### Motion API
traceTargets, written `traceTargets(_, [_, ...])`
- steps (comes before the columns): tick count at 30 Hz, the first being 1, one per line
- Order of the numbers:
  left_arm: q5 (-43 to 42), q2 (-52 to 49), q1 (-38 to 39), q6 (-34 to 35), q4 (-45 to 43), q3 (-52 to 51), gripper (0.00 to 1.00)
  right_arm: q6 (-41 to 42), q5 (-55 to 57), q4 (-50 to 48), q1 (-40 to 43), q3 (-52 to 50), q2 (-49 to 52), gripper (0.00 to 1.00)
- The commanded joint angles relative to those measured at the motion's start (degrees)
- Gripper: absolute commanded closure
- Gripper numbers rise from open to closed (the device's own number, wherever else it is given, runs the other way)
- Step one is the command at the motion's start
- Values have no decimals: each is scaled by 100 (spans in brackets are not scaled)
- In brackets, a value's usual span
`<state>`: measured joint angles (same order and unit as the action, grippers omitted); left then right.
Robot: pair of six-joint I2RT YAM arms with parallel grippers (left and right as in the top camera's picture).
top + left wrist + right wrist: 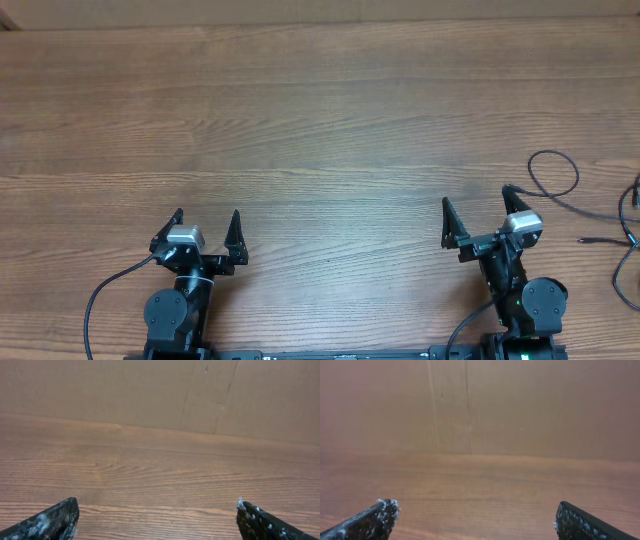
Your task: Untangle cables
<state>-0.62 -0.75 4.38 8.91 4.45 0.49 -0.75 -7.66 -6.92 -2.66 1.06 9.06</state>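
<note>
Thin black cables lie in loose loops at the far right of the wooden table in the overhead view, with more cord running off the right edge and a small plug tip nearby. My right gripper is open and empty, left of the cables and apart from them. My left gripper is open and empty near the front left. Both wrist views, the left and the right, show spread fingertips over bare wood; no cable shows in either.
A brown cardboard wall stands behind the table's far edge, also in the right wrist view. The arms' own thicker black wires loop near the bases at the front edge.
</note>
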Motion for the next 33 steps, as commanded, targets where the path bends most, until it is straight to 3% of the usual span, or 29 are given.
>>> traceTargets(1, [-44,50,-33,55,9,-13,0,28,57,901,15,-61,-837,0])
traceTargets(33, [-44,50,-33,55,9,-13,0,31,57,1115,15,-59,-890,0])
